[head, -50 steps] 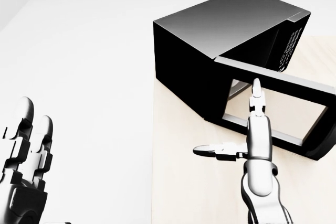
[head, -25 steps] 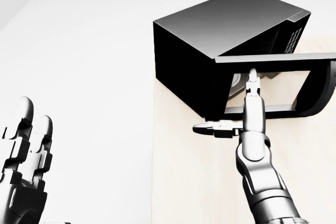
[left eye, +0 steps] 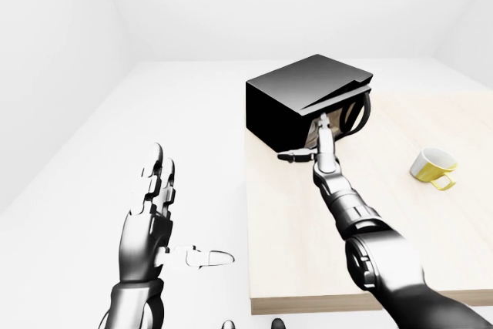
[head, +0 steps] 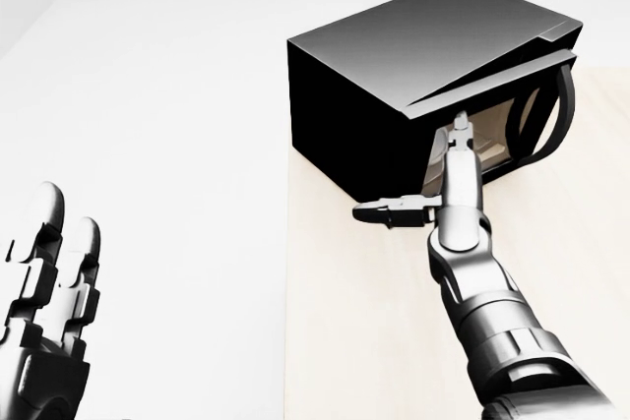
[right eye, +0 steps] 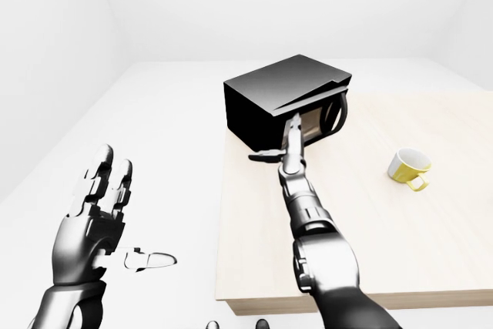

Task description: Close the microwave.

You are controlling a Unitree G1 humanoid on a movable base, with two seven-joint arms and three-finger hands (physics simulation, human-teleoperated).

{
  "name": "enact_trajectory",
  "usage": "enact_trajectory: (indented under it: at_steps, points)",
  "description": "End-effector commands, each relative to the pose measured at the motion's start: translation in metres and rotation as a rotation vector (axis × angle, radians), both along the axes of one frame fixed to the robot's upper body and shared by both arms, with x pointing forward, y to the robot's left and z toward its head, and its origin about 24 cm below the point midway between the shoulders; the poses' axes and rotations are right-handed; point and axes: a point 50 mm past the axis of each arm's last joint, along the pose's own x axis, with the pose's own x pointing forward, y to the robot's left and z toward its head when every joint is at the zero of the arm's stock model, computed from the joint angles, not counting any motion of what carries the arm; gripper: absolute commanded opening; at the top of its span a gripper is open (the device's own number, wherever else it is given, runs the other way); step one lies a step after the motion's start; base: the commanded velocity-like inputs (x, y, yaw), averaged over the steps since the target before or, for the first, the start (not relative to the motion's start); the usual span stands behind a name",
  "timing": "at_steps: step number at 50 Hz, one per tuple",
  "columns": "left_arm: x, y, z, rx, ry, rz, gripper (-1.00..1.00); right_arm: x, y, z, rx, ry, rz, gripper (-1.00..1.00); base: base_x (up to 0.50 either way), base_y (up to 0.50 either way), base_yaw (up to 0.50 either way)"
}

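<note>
The black microwave (head: 394,56) stands at the far left corner of the light wooden table (head: 345,331). Its door (head: 497,140) is almost shut, with only a narrow wedge of gap under the top edge; the curved handle (head: 563,105) is at its right. My right hand (head: 441,189) is open, its long fingers (head: 459,145) stretched flat against the door's left part and the thumb pointing left. My left hand (left eye: 154,206) is open too, held up with spread fingers left of the table, away from everything.
A yellow and white mug (left eye: 433,167) stands upright at the right of the table. White floor and walls surround the table. The table's left edge (head: 287,322) runs just left of my right arm.
The microwave door has swung from wide open to nearly shut. My right hand has moved up and forward with it, fingers on the door. The left hand has not moved.
</note>
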Motion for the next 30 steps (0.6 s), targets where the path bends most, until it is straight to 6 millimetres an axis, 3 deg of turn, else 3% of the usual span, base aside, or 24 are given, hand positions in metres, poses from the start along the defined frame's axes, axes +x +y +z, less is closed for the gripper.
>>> enact_trajectory:
  at_steps: [1, 30]
  points:
    - [0.001, 0.0, 0.0, -0.001, 0.0, -0.002, 1.0, 0.007, 0.008, 0.004, 0.009, 0.048, 0.0, 1.0, 0.0, 0.0, 0.0]
    - [0.003, -0.002, -0.004, 0.003, 0.014, -0.005, 1.0, 0.021, 0.046, 0.035, -0.096, -0.006, 0.124, 1.0, 0.0, 0.0, 0.0]
